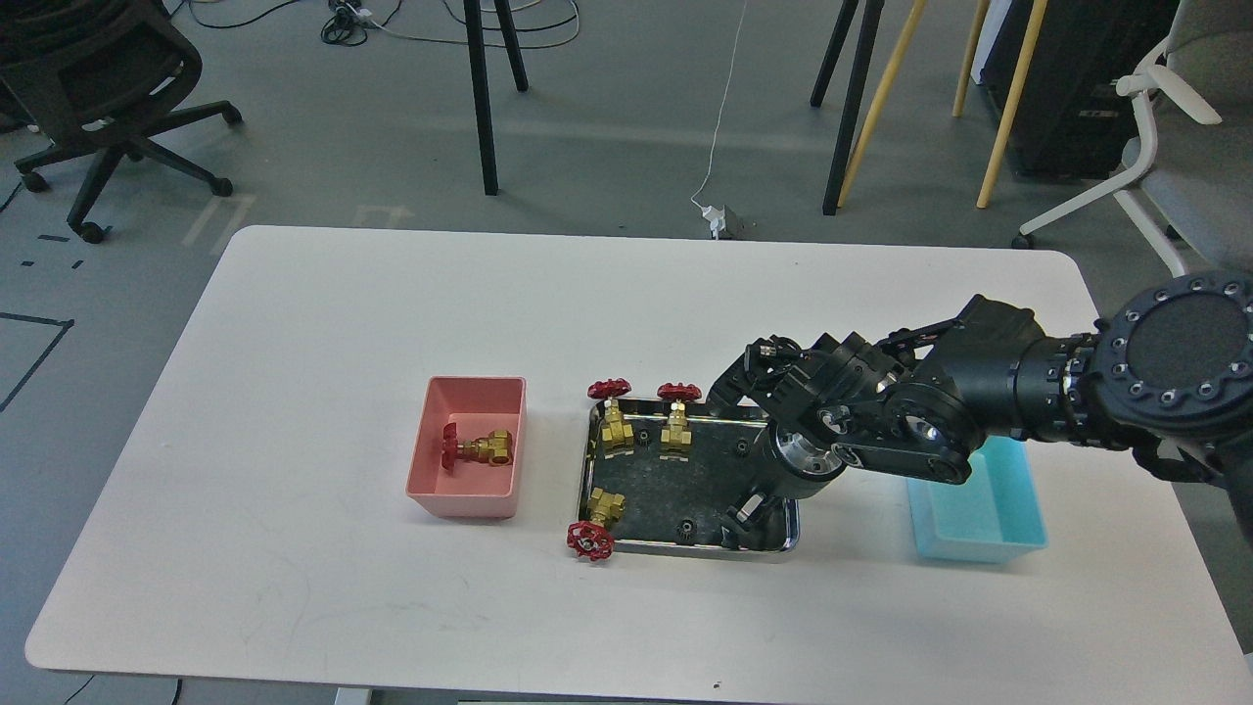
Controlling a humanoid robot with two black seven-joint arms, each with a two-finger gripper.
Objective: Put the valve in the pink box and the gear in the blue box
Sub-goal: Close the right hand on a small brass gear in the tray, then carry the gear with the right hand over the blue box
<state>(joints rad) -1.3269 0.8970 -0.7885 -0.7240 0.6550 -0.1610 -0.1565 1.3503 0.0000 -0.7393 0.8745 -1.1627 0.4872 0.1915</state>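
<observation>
Head view, read left to right with the steel tray (pixel 626 543) as landmark. Left of the tray and apart from it stands the pink box (pixel 431 499), holding one valve (pixel 478 447) lying on its side. Inside the tray, two valves stand against the far rim, one at the far-left corner (pixel 613 421) and one (pixel 677 423) just right of it; a third (pixel 597 521) lies across the near-left corner with its handwheel overhanging the rim. Small black gears dot the tray floor; one gear (pixel 687 529) lies near the near rim. The right gripper (pixel 742 517) reaches down into the tray's right end, just right of that gear; its fingers appear dark and foreshortened, so their opening and any contents cannot be told. The blue box (pixel 989 543) stands right of the tray, partly behind the arm. The left gripper is not in view.

Judged handling: a gear is light, rigid, thin and flat-lying, likely to slip; pinch across its toothed rim. A valve is heavier, rigid brass; grasp the body.
</observation>
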